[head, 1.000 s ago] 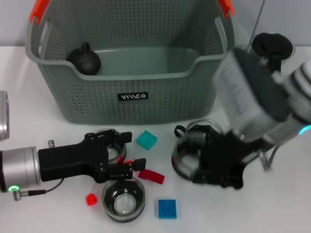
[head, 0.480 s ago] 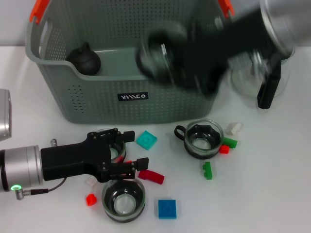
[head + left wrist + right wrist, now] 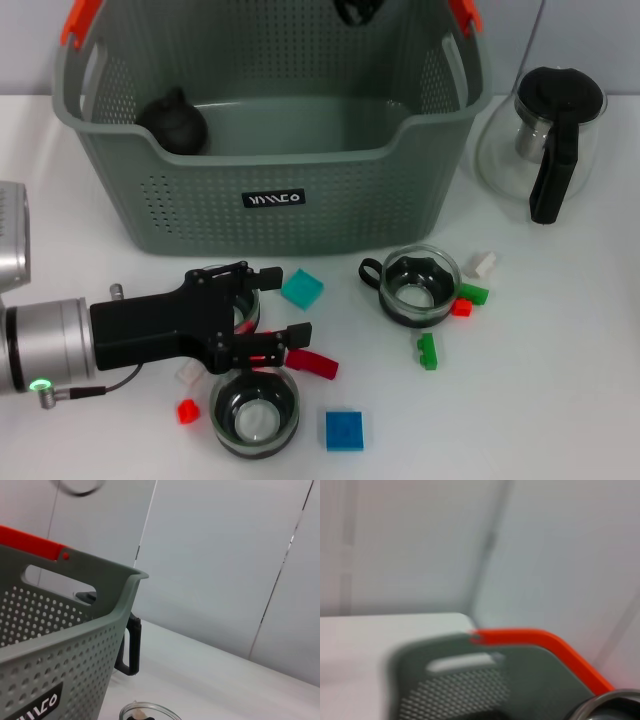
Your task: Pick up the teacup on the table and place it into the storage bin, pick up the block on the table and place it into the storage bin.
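Right gripper (image 3: 356,8) now lifted over storage bin (image 3: 270,190) far rim, teacup apparently carried, grip can't be confirmed. Left gripper (image 3: 268,305) fingers spread in the air above teacups near table's front-left.

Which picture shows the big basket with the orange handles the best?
The head view. It shows the whole front of the storage bin, its label and both orange handles. The left wrist view shows only one corner of it with a handle end and part of the label. The right wrist view shows just a blurry bit of rim and one handle.
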Robot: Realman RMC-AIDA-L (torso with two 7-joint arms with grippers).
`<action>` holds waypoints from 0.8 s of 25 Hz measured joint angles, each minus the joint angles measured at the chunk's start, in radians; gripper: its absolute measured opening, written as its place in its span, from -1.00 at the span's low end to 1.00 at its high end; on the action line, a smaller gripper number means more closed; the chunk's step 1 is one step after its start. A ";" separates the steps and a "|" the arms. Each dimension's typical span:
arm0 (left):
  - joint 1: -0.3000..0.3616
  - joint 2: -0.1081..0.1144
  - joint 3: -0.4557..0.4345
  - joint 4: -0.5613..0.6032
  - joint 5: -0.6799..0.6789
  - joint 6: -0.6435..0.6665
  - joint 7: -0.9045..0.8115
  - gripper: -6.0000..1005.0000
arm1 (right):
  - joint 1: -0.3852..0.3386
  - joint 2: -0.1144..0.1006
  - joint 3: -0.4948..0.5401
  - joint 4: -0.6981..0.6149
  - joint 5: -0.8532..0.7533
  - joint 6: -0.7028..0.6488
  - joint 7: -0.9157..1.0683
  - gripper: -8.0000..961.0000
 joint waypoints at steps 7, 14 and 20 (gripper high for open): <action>-0.004 -0.003 0.000 -0.012 -0.011 0.000 0.000 0.71 | 0.113 -0.018 0.002 0.423 0.000 0.365 -0.202 -0.85; -0.008 -0.003 0.000 -0.014 -0.020 -0.003 0.000 0.71 | 0.130 0.005 -0.021 0.493 0.000 0.453 -0.239 -0.85; -0.010 -0.003 0.000 -0.024 -0.021 -0.012 0.003 0.71 | 0.127 0.019 -0.040 0.536 0.000 0.486 -0.265 -0.85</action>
